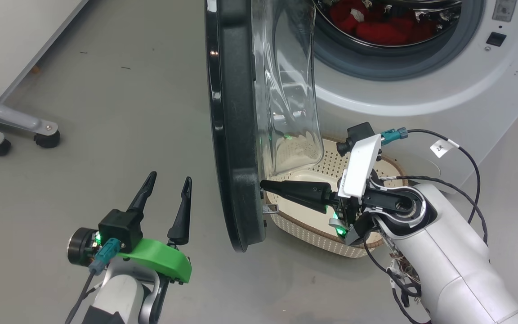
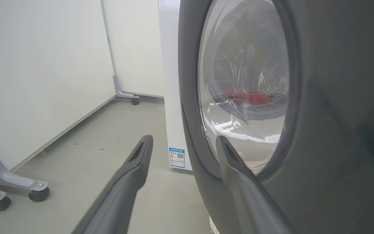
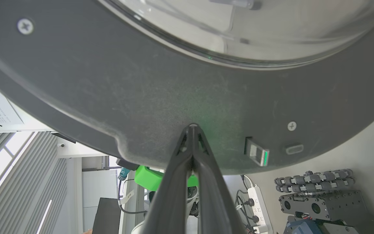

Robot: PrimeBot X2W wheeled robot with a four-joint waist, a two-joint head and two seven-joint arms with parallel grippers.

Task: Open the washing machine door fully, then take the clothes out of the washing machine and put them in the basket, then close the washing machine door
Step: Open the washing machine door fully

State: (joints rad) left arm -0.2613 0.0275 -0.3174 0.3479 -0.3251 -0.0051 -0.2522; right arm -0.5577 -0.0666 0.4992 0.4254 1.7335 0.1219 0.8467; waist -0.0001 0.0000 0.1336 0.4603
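The stiff, probably heavy washing machine door point(image 1: 234, 135) stood partly open, its inner rim touching the right gripper's point(image 1: 263, 183) pressed-together fingertips, likely best pushed there; the left gripper's point(image 1: 169, 178) spread fingers hung just outside it.

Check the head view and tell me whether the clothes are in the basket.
No, the red clothes lie inside the washer, and what shows of the basket is bare cream plastic.

This looks like a robot test lab, not a home. The washing machine point(image 1: 421, 99) stands on a bare grey floor point(image 1: 128, 112) by plain white walls point(image 2: 44, 65). A white panel point(image 2: 135, 48) stands on little wheels. A power strip point(image 3: 256, 201) and black robot parts point(image 3: 320, 201) sit out in the open
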